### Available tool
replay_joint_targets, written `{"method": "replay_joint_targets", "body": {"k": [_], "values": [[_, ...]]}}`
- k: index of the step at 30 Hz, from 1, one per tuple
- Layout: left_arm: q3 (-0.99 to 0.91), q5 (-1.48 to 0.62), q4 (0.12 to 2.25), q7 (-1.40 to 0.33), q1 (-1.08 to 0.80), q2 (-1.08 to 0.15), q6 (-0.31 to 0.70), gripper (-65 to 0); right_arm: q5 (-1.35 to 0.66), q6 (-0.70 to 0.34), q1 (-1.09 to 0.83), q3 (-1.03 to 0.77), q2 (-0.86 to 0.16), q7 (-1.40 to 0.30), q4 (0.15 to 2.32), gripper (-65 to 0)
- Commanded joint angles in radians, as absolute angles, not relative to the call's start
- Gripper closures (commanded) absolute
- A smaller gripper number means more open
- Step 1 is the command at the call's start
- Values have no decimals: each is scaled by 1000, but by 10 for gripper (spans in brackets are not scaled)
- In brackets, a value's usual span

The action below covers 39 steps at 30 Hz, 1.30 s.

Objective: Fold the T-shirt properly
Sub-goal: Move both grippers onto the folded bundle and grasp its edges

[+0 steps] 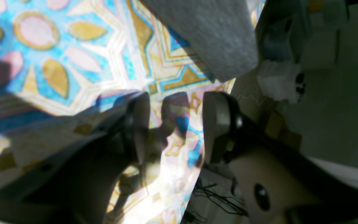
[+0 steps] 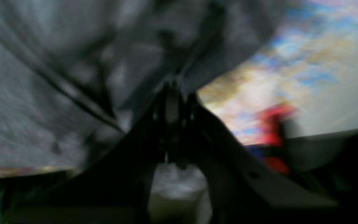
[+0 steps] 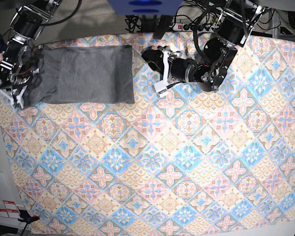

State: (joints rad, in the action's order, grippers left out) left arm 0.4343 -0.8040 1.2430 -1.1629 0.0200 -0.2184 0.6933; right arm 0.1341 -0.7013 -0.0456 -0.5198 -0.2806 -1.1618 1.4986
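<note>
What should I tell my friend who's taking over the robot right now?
Right gripper: jaws shut on the T-shirt's end at the table's far corner, grey cloth bunched around it.
Left gripper: jaws open and empty, hovering over the tablecloth just beside the shirt's other edge.
T-shirt: lies near the far edge as a long folded rectangle, flat except the pinched end.
Done: it looks already folded lengthwise.
Left: probably fold the held end across to shorten it, then smooth it.
</note>
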Motion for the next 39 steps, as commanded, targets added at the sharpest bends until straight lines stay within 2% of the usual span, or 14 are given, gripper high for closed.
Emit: {"method": "replay_joint_targets", "body": {"k": [1, 9, 14, 18, 31, 39], "values": [[430, -808, 1254, -1159, 33, -219, 698, -267, 136, -698, -31, -524, -297, -1167, 1532, -24], [429, -808, 1254, -1153, 25, -220, 698, -267, 137, -698, -33, -559, -291, -1230, 1623, -24], [429, -808, 1253, -1153, 31, -220, 698, -267, 134, -698, -97, -504, -245, -1257, 1785, -24], [432, -808, 1253, -1153, 35, -219, 698, -267, 134, -698, -117, -430, -216, -1316, 1894, -24], [435, -808, 1250, -1158, 65, -193, 698, -268, 134, -698, -168, -139, -197, -1330, 1963, -25], [437, -742, 1101, -1152, 107, -134, 698, -268, 134, -698, -162, 84, -170, -1325, 1965, -25]]}}
